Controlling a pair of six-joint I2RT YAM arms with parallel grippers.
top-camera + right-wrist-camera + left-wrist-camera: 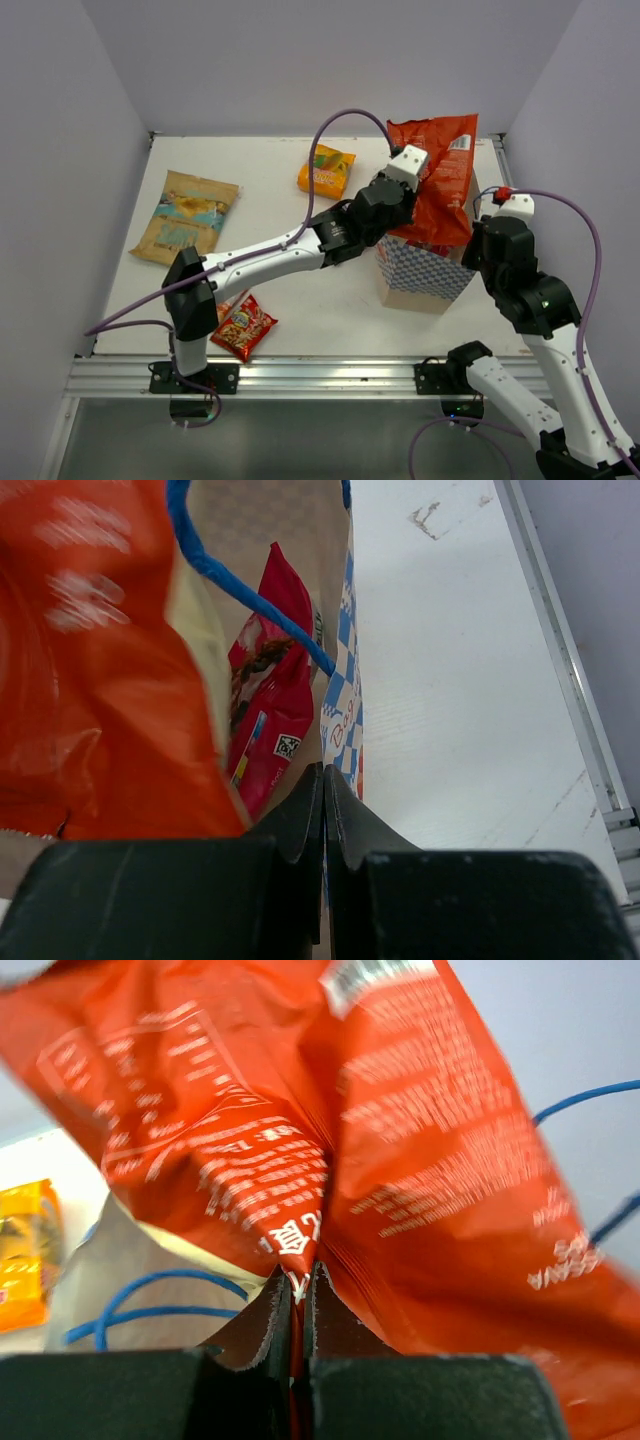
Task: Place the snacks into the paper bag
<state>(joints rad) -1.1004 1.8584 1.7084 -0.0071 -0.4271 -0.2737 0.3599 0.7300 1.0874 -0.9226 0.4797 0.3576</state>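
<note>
Between lilac walls (60,150), white table (330,300)

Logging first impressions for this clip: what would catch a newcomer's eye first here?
The large red packet, pinched in the left pincer, stands partly inside the checked paper bag, right of centre. The right pincer pinches the bag's rim. A tan packet, an orange packet and a small red packet lie further left.

**Layout of the desk**

Paper bag (425,275) stands near the right edge of the desk (330,290). An inner packet (265,690) lies in the bag, and a large packet (440,180) rises from its mouth. Far packet (326,171) at mid far edge. Left packet (186,215) by left edge. Near packet (243,328) at near edge, left.
</note>
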